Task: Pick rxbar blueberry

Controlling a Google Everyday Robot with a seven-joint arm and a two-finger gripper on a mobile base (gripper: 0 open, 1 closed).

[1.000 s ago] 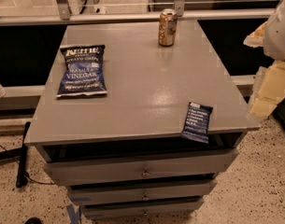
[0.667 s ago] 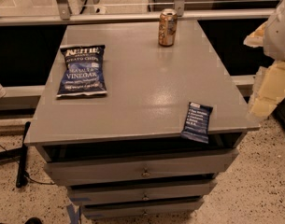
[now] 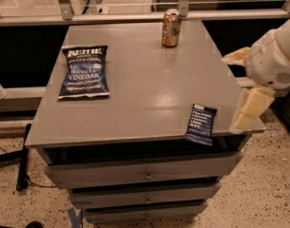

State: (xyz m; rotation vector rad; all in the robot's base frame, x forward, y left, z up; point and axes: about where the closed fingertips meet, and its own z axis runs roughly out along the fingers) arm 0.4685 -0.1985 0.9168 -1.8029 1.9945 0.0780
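The rxbar blueberry (image 3: 200,124) is a small flat dark navy bar with lines of white text. It lies at the front right corner of the grey table (image 3: 149,89), its near end hanging slightly over the front edge. My gripper (image 3: 248,110), pale and cream coloured, hangs from the white arm (image 3: 274,56) at the table's right edge. It is just right of the bar, well above its height, and apart from it. It holds nothing that I can see.
A large dark blue Kettle sea salt & vinegar chip bag (image 3: 84,71) lies on the table's left side. A brown drink can (image 3: 171,28) stands upright at the back centre. Drawers (image 3: 147,174) sit below the tabletop. A rail (image 3: 135,16) runs behind the table.
The arm and gripper have moved left, closer to the table's right edge and the bar. The bar, bag and can have not moved.
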